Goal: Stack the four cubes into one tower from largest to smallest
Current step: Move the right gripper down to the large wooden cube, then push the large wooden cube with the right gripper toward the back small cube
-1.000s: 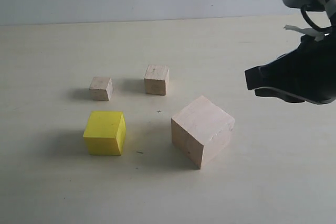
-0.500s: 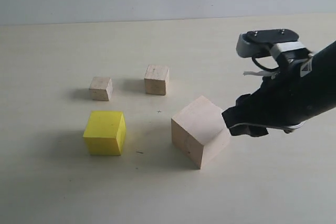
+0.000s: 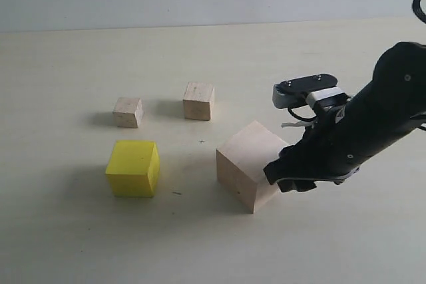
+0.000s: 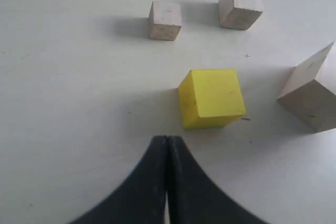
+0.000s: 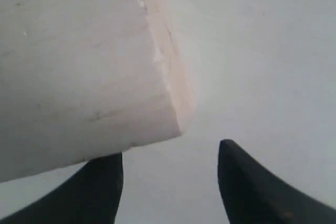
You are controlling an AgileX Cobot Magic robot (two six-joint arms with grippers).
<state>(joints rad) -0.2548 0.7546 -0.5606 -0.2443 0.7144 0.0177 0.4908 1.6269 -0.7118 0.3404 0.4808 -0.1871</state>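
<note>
Right gripper (image 5: 169, 150) is low at the near-right corner of the large bare-wood cube (image 3: 249, 171), fingers spread wide with nothing between them. The wrist view shows that corner looming over one finger while the other finger stands clear on bare table (image 3: 80, 244), so the jaws aren't squarely around the block. I can't tell whether that finger touches it. My read: the cube sits turned corner-on, and the arm is lining up on the tower's base piece. Nothing is stacked. The yellow cube (image 3: 133, 167) rests well apart on the left, with the small wood cube (image 3: 199, 100) and the slightly smaller-looking smallest cube (image 3: 128, 112) behind it, all separate. Left gripper (image 4: 167, 139) hangs high over the table, well away from the yellow cube, fingers pressed together and holding nothing, seemingly waiting.
</note>
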